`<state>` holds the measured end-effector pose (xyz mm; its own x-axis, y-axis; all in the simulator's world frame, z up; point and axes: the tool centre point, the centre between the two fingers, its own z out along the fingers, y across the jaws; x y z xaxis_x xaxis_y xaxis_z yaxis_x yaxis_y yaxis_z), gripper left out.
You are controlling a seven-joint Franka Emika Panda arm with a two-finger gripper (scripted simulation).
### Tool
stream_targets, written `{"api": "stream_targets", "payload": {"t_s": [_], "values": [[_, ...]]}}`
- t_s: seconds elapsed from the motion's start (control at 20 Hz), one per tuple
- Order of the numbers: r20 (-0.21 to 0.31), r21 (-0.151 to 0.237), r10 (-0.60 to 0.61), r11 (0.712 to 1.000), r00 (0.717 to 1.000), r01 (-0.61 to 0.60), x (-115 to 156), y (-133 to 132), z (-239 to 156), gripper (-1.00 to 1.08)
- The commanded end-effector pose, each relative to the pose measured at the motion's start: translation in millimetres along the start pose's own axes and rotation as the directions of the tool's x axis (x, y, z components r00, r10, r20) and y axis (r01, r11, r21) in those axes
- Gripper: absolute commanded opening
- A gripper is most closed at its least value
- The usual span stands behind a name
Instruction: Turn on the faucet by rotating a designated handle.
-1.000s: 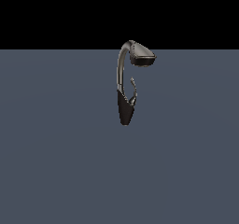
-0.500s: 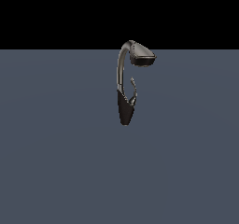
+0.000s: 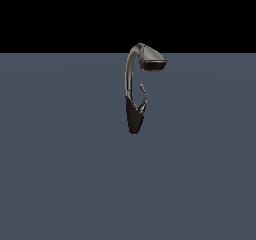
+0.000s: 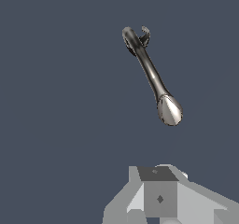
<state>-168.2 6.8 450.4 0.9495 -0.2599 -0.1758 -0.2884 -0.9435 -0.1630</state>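
The faucet (image 3: 134, 115) stands on the grey floor in the exterior view, with a tapered black base, an arched grey neck and a wide spray head (image 3: 151, 60). Its handle (image 3: 143, 93) is a thin dark lever rising from the base, under the spray head. The arm does not show in that view. In the wrist view I look down on the faucet (image 4: 150, 69), with the handle (image 4: 144, 33) at its far end. My gripper (image 4: 159, 190) shows only as grey and white blocks at the picture's edge, well apart from the faucet. Its fingers are not clear enough to read.
A flat blue-grey floor (image 3: 60, 174) spreads around the faucet on all sides. Above the floor's far edge the background is black.
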Motion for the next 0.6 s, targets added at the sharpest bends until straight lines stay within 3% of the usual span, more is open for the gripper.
{"api": "stream_targets", "payload": {"t_s": [0.0,0.3,0.55], "values": [[0.026,0.029,0.057,0.998,0.998,-0.057,17.7,-3.8,6.4,-1.00],[0.095,0.086,0.191,0.976,0.977,-0.199,61.0,-9.9,25.6,-1.00],[0.160,0.122,0.299,0.940,0.941,-0.320,97.5,-11.8,45.8,-1.00]]}}
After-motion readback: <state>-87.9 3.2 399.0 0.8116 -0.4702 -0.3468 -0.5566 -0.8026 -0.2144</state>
